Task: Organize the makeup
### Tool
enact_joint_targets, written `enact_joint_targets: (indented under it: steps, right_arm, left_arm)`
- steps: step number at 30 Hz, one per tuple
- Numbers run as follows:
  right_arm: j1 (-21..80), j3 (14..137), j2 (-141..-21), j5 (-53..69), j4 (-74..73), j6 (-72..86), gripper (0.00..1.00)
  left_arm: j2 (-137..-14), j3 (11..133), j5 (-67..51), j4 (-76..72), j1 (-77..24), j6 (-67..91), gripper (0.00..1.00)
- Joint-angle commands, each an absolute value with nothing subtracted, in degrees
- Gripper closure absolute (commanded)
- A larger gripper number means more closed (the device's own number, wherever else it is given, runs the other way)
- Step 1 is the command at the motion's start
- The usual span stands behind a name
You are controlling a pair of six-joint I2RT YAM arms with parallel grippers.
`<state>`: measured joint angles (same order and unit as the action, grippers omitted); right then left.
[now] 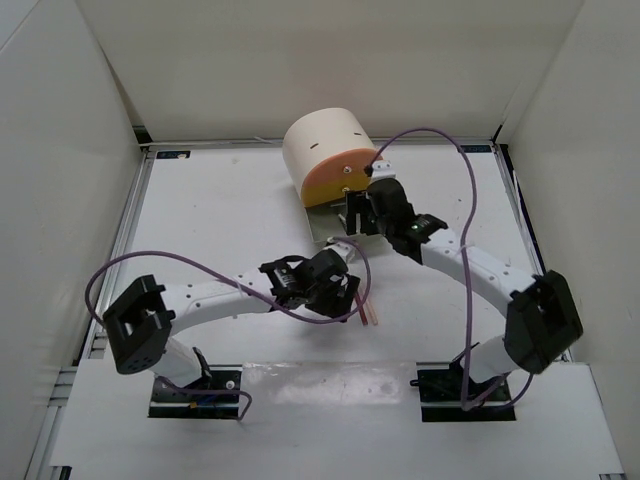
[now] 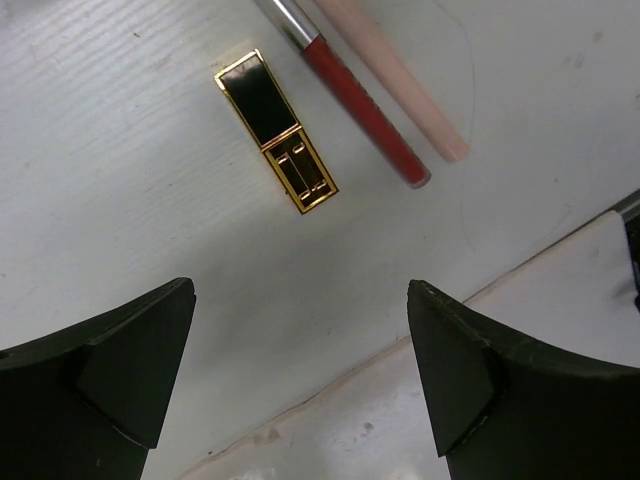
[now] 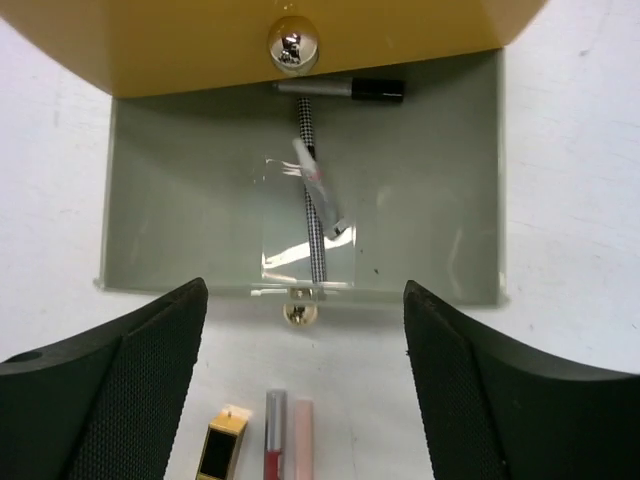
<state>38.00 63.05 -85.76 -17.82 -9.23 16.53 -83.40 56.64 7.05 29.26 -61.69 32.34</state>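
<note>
In the left wrist view, a black-and-gold lipstick case (image 2: 275, 130), a red gloss tube (image 2: 365, 110) and a pale pink tube (image 2: 400, 80) lie side by side on the white table, ahead of my open, empty left gripper (image 2: 300, 370). My right gripper (image 3: 305, 350) hangs open and empty over the front edge of a pulled-out grey-green drawer (image 3: 450, 190). Inside the drawer lie a black-capped pencil (image 3: 340, 89), a checkered pencil (image 3: 317, 235) and a small clear tube (image 3: 318, 188). The lipstick case (image 3: 222, 450) and both tubes also show between the right fingers.
The cream cylindrical box (image 1: 325, 150) stands at the back middle of the table, its drawers facing the arms. A yellow drawer front with a metal knob (image 3: 292, 42) sits above the open drawer. White walls (image 1: 60, 200) enclose the table. Purple cables loop over both arms.
</note>
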Motion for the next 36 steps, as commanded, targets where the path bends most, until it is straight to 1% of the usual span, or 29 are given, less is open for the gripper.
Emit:
enact_joint_targets:
  steps: [1,5,11,14,17,18,19,20,23,27,29,32,33,34,36]
  right_arm:
    - [38.32,59.96,-77.36,-18.98,-7.73,18.10,0.17]
    - [37.79,52.31,-65.43,-22.31,-12.28,21.79,0.11]
    - [37.62,45.71,-54.51,-25.31,-21.78,26.70,0.09]
    - [37.62,43.51,-51.34,-25.49,-24.25,28.47,0.09]
    - [37.79,42.37,-49.40,-25.49,-26.18,29.88,0.09]
    - [37.79,42.19,-48.79,-25.31,-26.71,30.23,0.09]
    - [37.62,42.10,-48.87,-25.14,-27.24,30.06,0.09]
    - [37.62,42.01,-48.52,-24.96,-28.03,29.88,0.09]
    - [37.79,41.84,-48.52,-23.21,-30.58,28.30,0.09]
    - [37.79,39.03,-47.99,-18.65,-30.94,27.42,0.09]
    - [37.62,37.01,-47.99,-17.58,-30.76,27.59,0.09]
    - [37.62,34.29,-49.91,-17.93,-28.84,30.22,0.12]
    - [37.62,33.58,-50.27,-18.63,-28.83,31.28,0.15]
    - [37.62,33.05,-52.19,-20.20,-27.96,33.38,0.23]
    - [37.44,31.47,-54.04,-21.79,-26.73,35.32,0.29]
  left_arm:
    - [-87.51,59.41,9.49,28.12,-62.84,34.19,0.02]
    - [-94.20,63.01,12.12,28.65,-62.84,34.98,0.03]
    - [-102.64,66.70,10.65,28.48,-61.88,36.38,0.27]
    - [-105.64,67.32,9.85,27.95,-61.44,36.74,0.31]
    - [-106.87,68.03,10.28,29.53,-60.91,38.32,0.48]
    - [-106.87,68.03,10.37,29.71,-60.91,38.32,0.62]
    - [-106.87,68.20,10.89,30.23,-60.82,38.67,0.68]
    - [-106.18,68.55,11.77,32.50,-60.82,39.19,0.71]
    - [-102.84,69.17,15.80,38.30,-60.82,40.60,0.74]
    - [-96.87,70.75,20.29,41.13,-60.82,38.95,0.75]
    - [-94.58,74.15,23.27,40.78,-60.82,35.52,0.72]
    - [-94.57,79.78,26.96,37.29,-60.65,28.78,0.69]
    - [-94.74,81.37,27.50,36.92,-60.30,27.26,0.69]
    - [-95.44,83.30,27.86,36.57,-59.77,25.94,0.69]
    - [-98.08,88.75,28.04,35.69,-58.36,22.78,0.69]
